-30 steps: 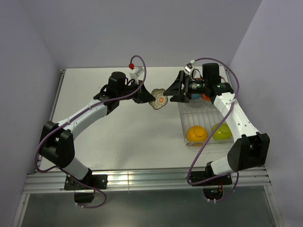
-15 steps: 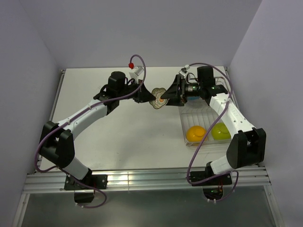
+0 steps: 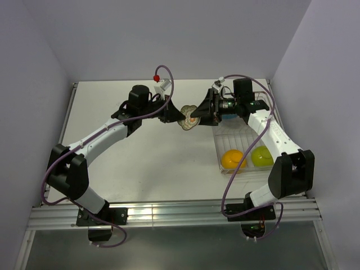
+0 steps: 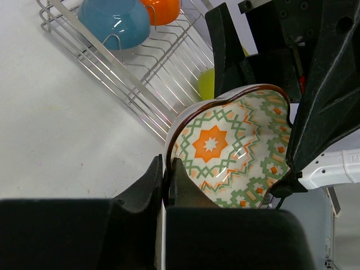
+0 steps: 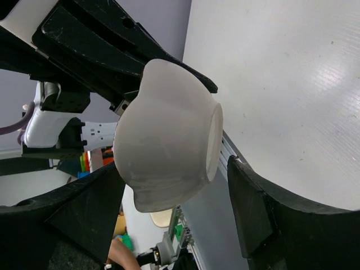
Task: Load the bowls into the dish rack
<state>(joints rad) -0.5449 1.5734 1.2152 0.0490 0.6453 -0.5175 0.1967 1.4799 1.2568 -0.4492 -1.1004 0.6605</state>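
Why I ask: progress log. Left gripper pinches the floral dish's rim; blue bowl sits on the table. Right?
No: the blue bowl sits in the dish rack (left wrist view). The left gripper pinches the floral dish by its rim.

In the top external view, the right arm (image 3: 271, 128) covers the far end of the dish rack (image 3: 220, 145). The scalloped dish (image 3: 188, 120) is small there but still shows its pattern. In the left wrist view, the top edge crops the blue bowl (image 4: 115, 22) and the orange bowl (image 4: 163, 8). The lime-green bowl (image 4: 206, 83) is mostly hidden. Whether the right gripper (image 5: 175, 169) touches the scalloped dish cannot be determined.
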